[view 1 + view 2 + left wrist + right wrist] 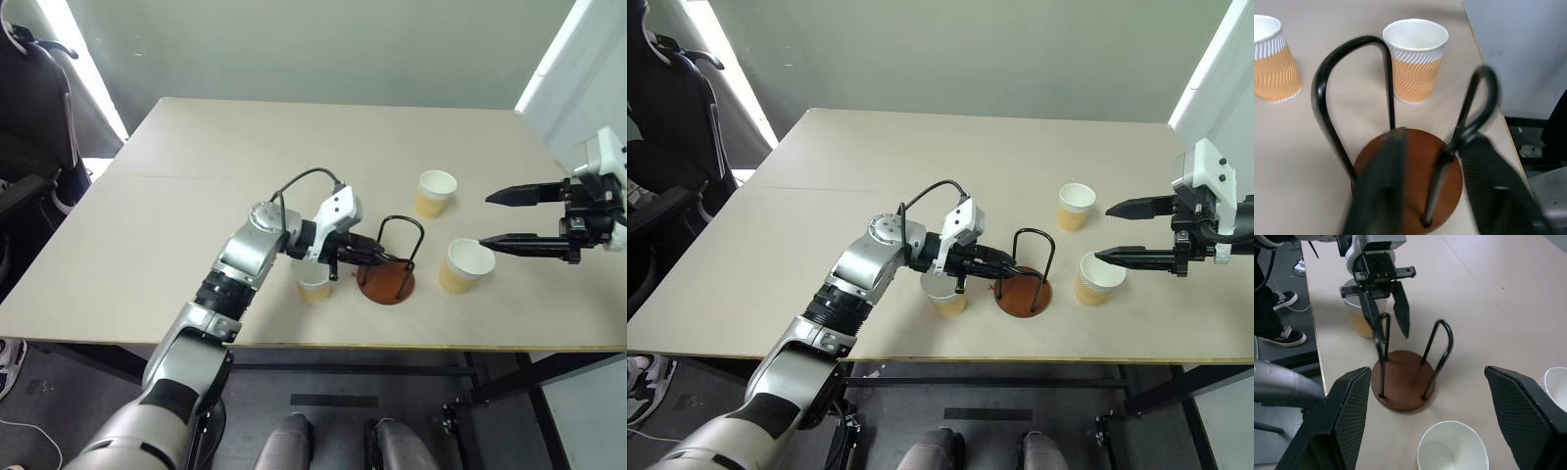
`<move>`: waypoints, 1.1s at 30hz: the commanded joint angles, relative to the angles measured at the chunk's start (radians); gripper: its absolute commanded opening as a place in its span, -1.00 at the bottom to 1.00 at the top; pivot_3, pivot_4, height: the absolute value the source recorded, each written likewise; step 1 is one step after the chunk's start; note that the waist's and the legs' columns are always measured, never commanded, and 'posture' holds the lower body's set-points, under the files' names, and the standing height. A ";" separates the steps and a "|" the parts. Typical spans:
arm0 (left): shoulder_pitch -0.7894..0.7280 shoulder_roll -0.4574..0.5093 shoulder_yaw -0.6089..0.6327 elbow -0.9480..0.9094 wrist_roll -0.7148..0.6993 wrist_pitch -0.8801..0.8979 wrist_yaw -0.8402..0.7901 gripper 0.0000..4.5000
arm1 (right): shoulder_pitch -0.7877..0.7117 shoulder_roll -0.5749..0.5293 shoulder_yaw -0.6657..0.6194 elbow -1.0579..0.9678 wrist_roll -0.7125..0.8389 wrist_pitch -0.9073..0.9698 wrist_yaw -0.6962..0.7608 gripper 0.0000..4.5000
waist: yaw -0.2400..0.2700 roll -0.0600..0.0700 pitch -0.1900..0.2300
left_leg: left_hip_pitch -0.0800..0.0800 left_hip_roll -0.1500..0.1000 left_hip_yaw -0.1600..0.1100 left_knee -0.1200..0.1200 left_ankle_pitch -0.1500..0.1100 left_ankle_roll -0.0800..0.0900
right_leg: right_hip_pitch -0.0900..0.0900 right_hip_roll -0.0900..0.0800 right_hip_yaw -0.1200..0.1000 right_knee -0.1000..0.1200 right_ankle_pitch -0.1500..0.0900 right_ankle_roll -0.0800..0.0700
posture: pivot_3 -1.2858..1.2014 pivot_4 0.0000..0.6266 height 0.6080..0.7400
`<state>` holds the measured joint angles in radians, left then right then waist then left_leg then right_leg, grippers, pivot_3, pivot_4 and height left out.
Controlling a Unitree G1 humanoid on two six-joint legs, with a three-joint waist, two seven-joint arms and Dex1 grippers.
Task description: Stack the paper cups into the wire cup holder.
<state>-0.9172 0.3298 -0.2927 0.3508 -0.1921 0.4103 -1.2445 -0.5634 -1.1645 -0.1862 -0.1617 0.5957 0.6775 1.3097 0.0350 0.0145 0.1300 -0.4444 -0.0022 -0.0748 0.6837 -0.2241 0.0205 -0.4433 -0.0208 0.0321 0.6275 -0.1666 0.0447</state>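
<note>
1. Wire cup holder: thin black wire loops standing upright on a round reddish-brown disc base, near the front edge of the pale tabletop. No cup is inside it.
2. Paper cup one: tan ribbed wall, white rim, upright at the holder's 9 o'clock, just beside the base and partly hidden under the left arm.
3. Paper cup two: same make, upright at the holder's 3 o'clock, near it.
4. Paper cup three: same make, upright at the holder's 1 o'clock, farther back.
5. Left hand: black fingers parted, astride one wire loop of the holder, reaching in from 9 o'clock; they pinch nothing that can be seen.
6. Right hand: fingers spread wide, empty, hovering at 3 o'clock; the lower finger hangs over cup two's rim.
7. Progress, as judged: nothing stacked yet; all three cups remain to be placed in the holder.
</note>
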 commanded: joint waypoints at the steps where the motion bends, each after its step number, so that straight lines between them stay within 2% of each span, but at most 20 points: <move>1: 0.002 -0.001 0.006 -0.040 -0.012 -0.001 -0.006 0.31 | -0.007 -0.026 -0.042 -0.013 0.002 -0.016 -0.006 0.68 | 0.000 0.000 0.000 | 0.000 0.000 0.000 0.000 0.000 0.000 | 0.000 0.000 0.000 0.000 0.000 0.000 | 0.03 -0.52 1.00; 5: 0.002 -0.002 0.008 -0.042 -0.014 0.000 -0.003 0.92 | -0.005 -0.026 -0.041 -0.011 -0.001 -0.020 -0.006 0.68 | 0.000 0.000 0.000 | 0.000 0.000 0.000 0.000 0.000 0.000 | 0.000 0.000 0.000 0.000 0.000 0.000 | 0.03 -0.52 1.00; 6: 0.002 -0.002 0.008 -0.042 -0.014 0.001 -0.003 0.99 | -0.004 -0.026 -0.040 -0.010 -0.001 -0.021 -0.006 0.68 | 0.000 0.000 0.000 | 0.000 0.000 0.000 0.000 0.000 0.000 | 0.000 0.000 0.000 0.000 0.000 0.000 | 0.03 -0.52 1.00; 12: -0.005 0.006 0.011 -0.055 -0.019 -0.009 -0.016 0.99 | -0.002 -0.026 -0.039 -0.010 0.000 -0.020 -0.005 0.68 | 0.000 0.000 0.000 | 0.000 0.000 0.000 0.000 0.000 0.000 | 0.000 0.000 0.000 0.000 0.000 0.000 | 0.03 -0.52 1.00; 23: -0.060 0.083 0.006 -0.026 0.029 -0.097 -0.073 0.99 | -0.001 -0.013 -0.034 -0.032 0.016 -0.004 -0.015 0.68 | 0.001 0.000 0.000 | 0.000 0.000 0.000 0.000 0.000 0.001 | 0.000 0.000 0.000 0.000 0.000 0.000 | 0.03 -0.52 1.00; 33: -0.100 0.118 0.037 -0.005 0.026 -0.132 -0.059 0.99 | -0.010 -0.008 -0.022 -0.041 0.021 0.001 -0.015 0.68 | 0.000 0.000 0.000 | 0.000 0.000 0.000 0.000 -0.001 0.002 | 0.000 0.000 0.000 0.000 0.000 0.000 | 0.03 -0.52 1.00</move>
<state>-0.9837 0.4392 -0.2868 0.3585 -0.1642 0.2913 -1.3056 -0.5607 -1.1631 -0.1862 -0.1715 0.5986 0.6772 1.2980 0.0351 0.0145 0.1300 -0.4442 -0.0022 -0.0749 0.6838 -0.2251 0.0223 -0.4432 -0.0209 0.0322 0.6274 -0.1668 0.0447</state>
